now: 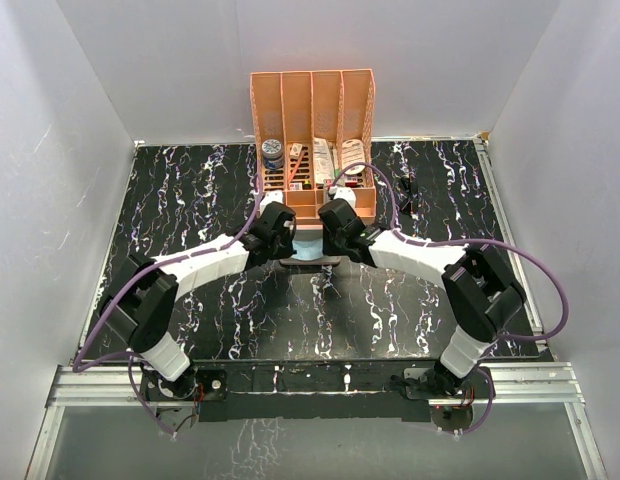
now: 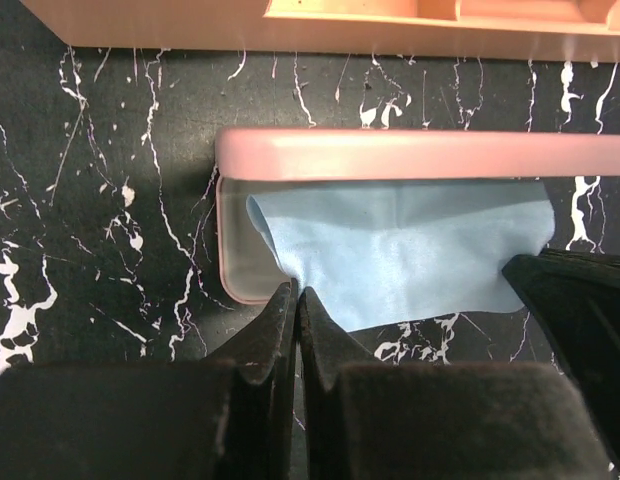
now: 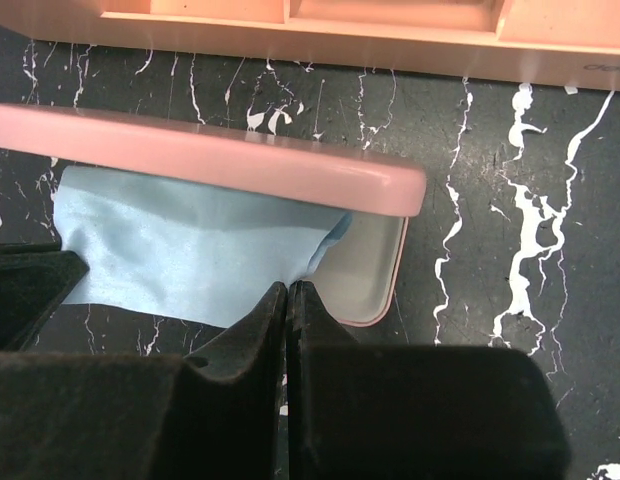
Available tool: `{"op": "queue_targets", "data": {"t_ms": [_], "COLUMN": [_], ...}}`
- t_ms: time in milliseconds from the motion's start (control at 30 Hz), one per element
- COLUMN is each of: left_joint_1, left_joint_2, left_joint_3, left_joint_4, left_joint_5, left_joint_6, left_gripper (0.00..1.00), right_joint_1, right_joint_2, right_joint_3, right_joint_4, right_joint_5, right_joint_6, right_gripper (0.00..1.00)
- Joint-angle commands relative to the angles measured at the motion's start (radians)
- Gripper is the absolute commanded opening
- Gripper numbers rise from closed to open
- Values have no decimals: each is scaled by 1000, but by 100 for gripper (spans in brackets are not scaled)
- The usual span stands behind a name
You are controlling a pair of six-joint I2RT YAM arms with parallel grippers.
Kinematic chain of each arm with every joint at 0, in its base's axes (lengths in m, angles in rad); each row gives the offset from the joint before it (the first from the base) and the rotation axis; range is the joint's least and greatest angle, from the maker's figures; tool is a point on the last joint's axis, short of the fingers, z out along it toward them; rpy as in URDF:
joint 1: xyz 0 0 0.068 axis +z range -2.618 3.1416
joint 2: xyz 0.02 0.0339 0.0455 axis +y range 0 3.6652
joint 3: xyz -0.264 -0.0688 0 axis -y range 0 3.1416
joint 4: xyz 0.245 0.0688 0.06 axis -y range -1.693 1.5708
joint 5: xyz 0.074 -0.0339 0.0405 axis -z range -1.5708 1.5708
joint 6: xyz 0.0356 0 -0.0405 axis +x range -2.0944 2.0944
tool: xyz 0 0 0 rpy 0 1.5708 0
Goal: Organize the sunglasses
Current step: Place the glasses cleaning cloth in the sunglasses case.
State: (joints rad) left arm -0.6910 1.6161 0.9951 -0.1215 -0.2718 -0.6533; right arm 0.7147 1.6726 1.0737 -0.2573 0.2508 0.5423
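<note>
The left pincer (image 2: 296,300) was clenched, its tips pressed together on the near-left corner of the light blue cloth (image 2: 420,250), which puckered into them. The right pincer (image 3: 287,295) was clenched too, nipping the cloth's opposite near corner. The cloth was held up between the pincers over the open pink glasses case (image 2: 420,155). The case's lid stood raised behind the cloth and the pale lower shell showed at both ends. The case lay crosswise just in front of the orange desk organizer (image 1: 313,120), whose compartments held small items. Both arms reached inward from the near edge, and their pincers were close but apart over the case. The sunglasses (image 1: 405,192) lay on the desk to the right of the organizer, apart from the case and from both pincers.
</note>
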Motion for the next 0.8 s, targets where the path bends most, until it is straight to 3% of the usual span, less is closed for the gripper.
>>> {"op": "queue_targets", "data": {"t_ms": [0, 767], "left_joint_1": [15, 33], "left_joint_2": [17, 64], "left_joint_3": [43, 77], "left_joint_4": [13, 35], "left_joint_5": [6, 25], "left_joint_6": [29, 52], "left_gripper": [0, 0], "right_joint_1": [-10, -47], "right_joint_2": [15, 49], "right_joint_3": [58, 73], "right_joint_4": [58, 81], "right_joint_5": [-5, -30], "right_joint_6": [-25, -38], "right_gripper": [0, 0]}}
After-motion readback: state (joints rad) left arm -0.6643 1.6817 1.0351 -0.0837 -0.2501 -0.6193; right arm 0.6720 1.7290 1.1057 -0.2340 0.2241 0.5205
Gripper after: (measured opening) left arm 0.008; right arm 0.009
